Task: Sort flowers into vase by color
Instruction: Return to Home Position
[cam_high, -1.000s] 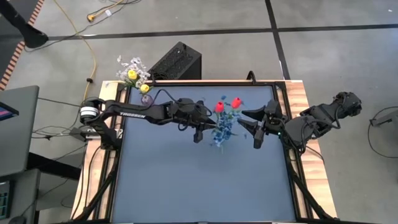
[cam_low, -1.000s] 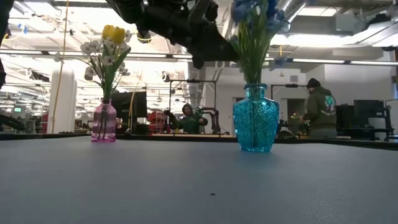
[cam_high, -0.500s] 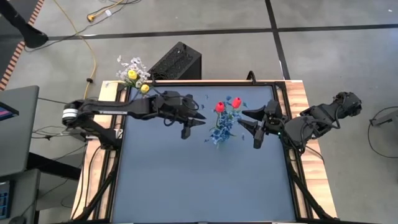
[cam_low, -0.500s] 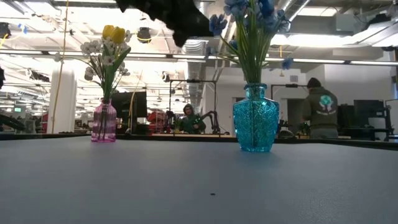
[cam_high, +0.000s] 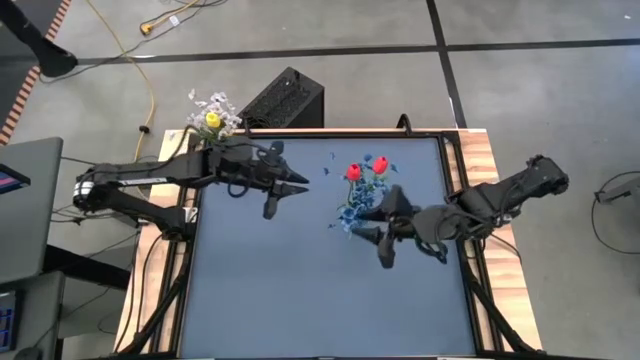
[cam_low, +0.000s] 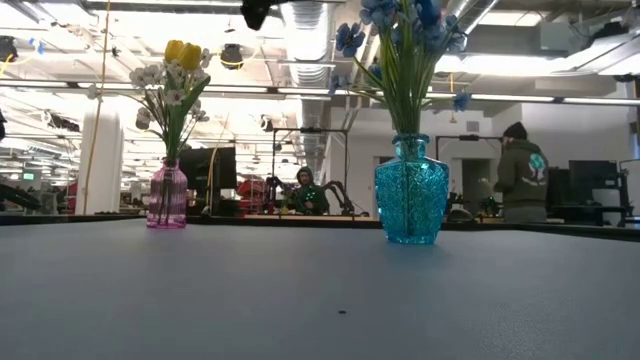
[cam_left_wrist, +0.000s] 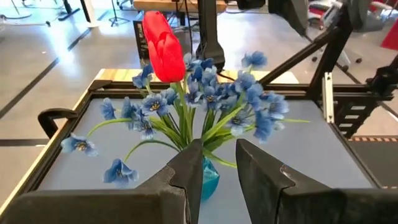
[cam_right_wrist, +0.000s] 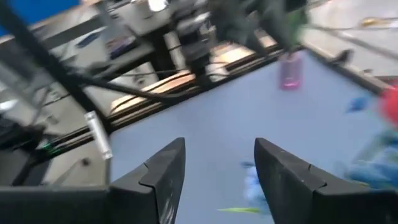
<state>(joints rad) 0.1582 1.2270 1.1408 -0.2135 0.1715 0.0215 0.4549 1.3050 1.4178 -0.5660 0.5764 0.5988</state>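
While red tulips (cam_high: 366, 167) and blue sprigs (cam_low: 400, 40) stand in the blue vase (cam_low: 411, 195) and yellow buds (cam_low: 183, 52) in the pink vase (cam_low: 167, 195) at the table's (cam_high: 300, 300) far-left corner, the left claw (cam_high: 287, 200) hovers between the vases, narrowly parted and empty. The right claw (cam_high: 375, 237), wide and empty, hangs just beside the blue sprigs; the table's near half lies bare.

A robotics lab in an open industrial hall: bare ceiling ducts (cam_low: 306, 22), monitors (cam_low: 590, 178), people (cam_low: 522, 172) at far workstations, and a concrete floor (cam_high: 520, 90) with a trailing yellow cable (cam_high: 149, 92).
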